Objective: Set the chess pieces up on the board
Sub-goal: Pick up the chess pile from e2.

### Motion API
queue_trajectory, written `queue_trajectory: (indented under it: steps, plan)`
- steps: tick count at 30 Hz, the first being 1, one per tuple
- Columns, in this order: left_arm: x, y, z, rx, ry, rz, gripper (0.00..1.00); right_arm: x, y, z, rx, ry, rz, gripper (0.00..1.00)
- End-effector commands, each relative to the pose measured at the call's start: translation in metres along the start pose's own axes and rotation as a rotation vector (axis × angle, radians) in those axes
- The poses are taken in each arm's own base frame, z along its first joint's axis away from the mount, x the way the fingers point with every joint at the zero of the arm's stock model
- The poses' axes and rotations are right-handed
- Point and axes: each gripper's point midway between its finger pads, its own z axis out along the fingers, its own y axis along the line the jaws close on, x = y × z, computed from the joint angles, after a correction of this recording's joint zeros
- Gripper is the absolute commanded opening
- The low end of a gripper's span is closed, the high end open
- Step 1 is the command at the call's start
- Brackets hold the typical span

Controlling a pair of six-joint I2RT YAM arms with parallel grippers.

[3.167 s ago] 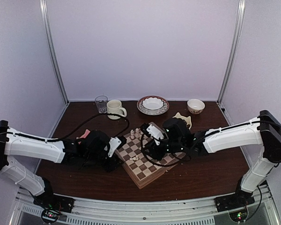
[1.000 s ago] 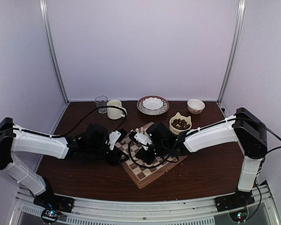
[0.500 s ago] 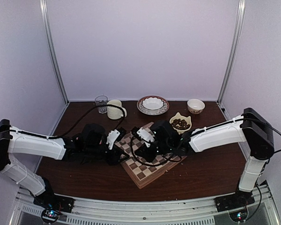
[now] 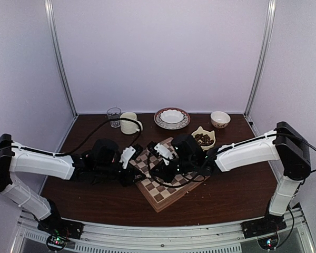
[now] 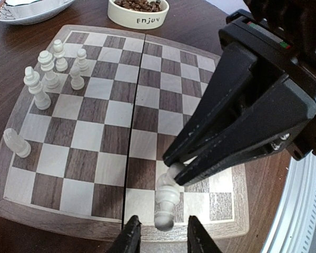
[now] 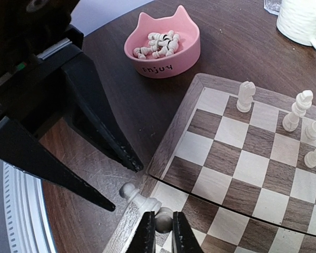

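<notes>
- At the board's (image 5: 147, 105) edge nearest the left arm, one pale piece (image 5: 166, 203) hangs tilted, its lower end out over the rim. Whether it touches the wood I cannot tell.
- The right gripper (image 5: 177, 169) is clamped on the piece's upper end and carries it.
- The left gripper (image 5: 164, 233) has its jaws apart, one on each side of the piece's lower end, with a gap showing on both sides.
- Those left jaws stand closer together than a second ago, so they are closing in on the piece.
- Over the last few seconds the right arm has shifted toward the board's left side. That has uncovered the cream bowl (image 5: 138, 20), which holds dark pieces.
- This looks like a hand-over, or a two-handed righting so the piece can be stood on its base. It is not yet placed.
- If so, the right gripper should keep its hold until the left jaws bite, or the piece may drop and roll off the rim.
- Farther along the board, five standing pieces (image 5: 76, 79) cluster at one corner, and a knight (image 5: 16, 143) stands alone by the rim.
- Off the board, the pink bowl (image 6: 181, 58) holds many more pale pieces, so the set-up looks to be at an early stage.
</notes>
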Motion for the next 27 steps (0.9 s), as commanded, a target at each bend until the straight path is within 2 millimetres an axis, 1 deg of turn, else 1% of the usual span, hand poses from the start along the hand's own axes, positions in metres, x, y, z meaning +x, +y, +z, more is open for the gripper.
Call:
queue_trajectory:
  steps: [1, 5, 10, 14, 17, 21, 25, 27]
  plan:
    - [-0.0134, -0.0046, 0.0013, 0.032, -0.040, 0.019, 0.31, -0.0132, 0.0119, -0.0091, -0.045, -0.049, -0.004, 0.06]
    - [-0.0130, -0.0052, 0.0025, 0.035, -0.035, 0.018, 0.29, -0.0135, 0.0128, -0.0090, -0.050, -0.050, -0.005, 0.06]
    - [-0.0112, -0.0041, 0.0053, 0.032, -0.021, 0.014, 0.32, -0.0140, 0.0138, -0.0094, -0.055, -0.052, -0.006, 0.06]
    - [-0.0109, -0.0045, 0.0059, 0.035, -0.018, 0.013, 0.30, -0.0146, 0.0142, -0.0093, -0.058, -0.053, -0.005, 0.06]
    - [-0.0105, -0.0054, 0.0059, 0.041, -0.017, 0.014, 0.24, -0.0141, 0.0143, -0.0089, -0.059, -0.052, -0.003, 0.06]
    - [-0.0113, -0.0070, 0.0067, 0.050, -0.016, 0.016, 0.13, -0.0144, 0.0148, -0.0095, -0.059, -0.054, -0.002, 0.06]
    - [-0.0116, -0.0065, 0.0068, 0.047, -0.016, 0.016, 0.05, -0.0148, 0.0136, -0.0099, -0.051, -0.056, -0.002, 0.06]
    - [-0.0106, -0.0041, 0.0071, 0.034, -0.012, 0.013, 0.02, -0.0144, 0.0089, -0.0098, -0.026, -0.053, -0.001, 0.06]
